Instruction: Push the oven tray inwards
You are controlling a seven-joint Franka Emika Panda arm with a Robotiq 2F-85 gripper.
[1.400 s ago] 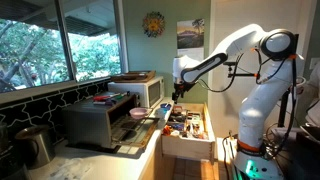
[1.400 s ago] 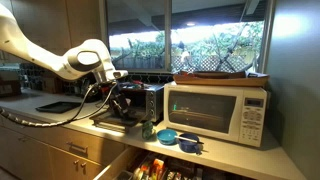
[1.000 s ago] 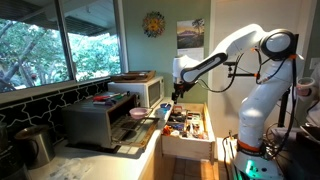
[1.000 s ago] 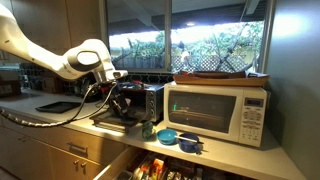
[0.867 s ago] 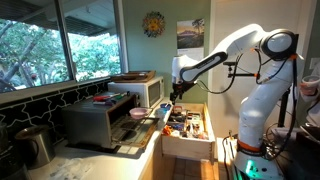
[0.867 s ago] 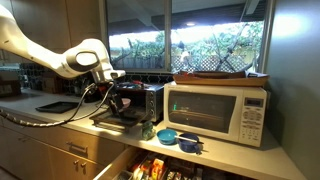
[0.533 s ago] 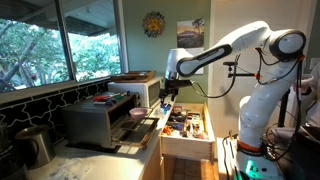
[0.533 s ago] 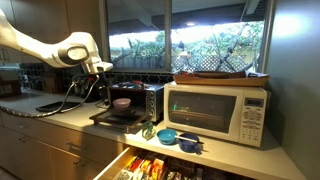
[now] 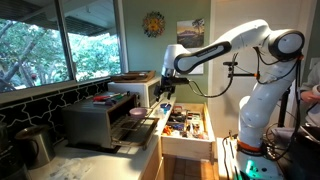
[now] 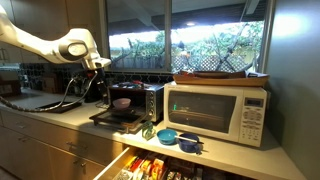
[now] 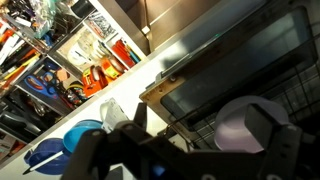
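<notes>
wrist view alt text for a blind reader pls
The robot's dark, blurred hand fills the bottom edge, close to the oven's open glass door and a pale bowl. Beyond lie blue dishes and an open drawer of colourful utensils.

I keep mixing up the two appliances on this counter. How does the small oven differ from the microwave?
The oven is dark grey; the microwave is white. The oven's door is dropped open; the microwave's is shut. The microwave is wider than the oven and carries a wooden board. Both stand on the counter.
</notes>
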